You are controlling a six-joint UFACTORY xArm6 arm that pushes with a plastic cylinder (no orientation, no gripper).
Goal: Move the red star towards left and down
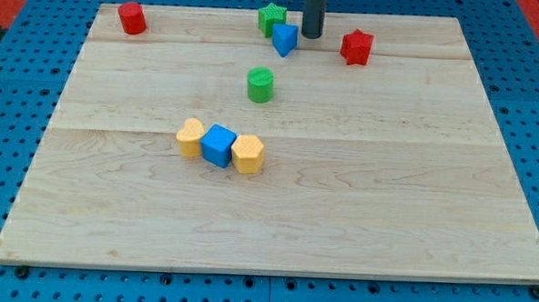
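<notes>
The red star (356, 47) lies near the view's top, right of centre, on the wooden board (413, 203). My tip (311, 36) is the lower end of a dark rod coming down from the view's top edge. It stands to the left of the red star with a gap between them. It is just right of a blue triangular block (284, 39) and close to it; whether they touch is unclear.
A green star (272, 18) lies left of the rod at the top. A red cylinder (131, 17) sits at top left. A green cylinder (261, 84) stands below the blue triangular block. A yellow block (191, 137), a blue cube (219, 145) and a yellow hexagonal block (247, 154) lie in a row mid-board.
</notes>
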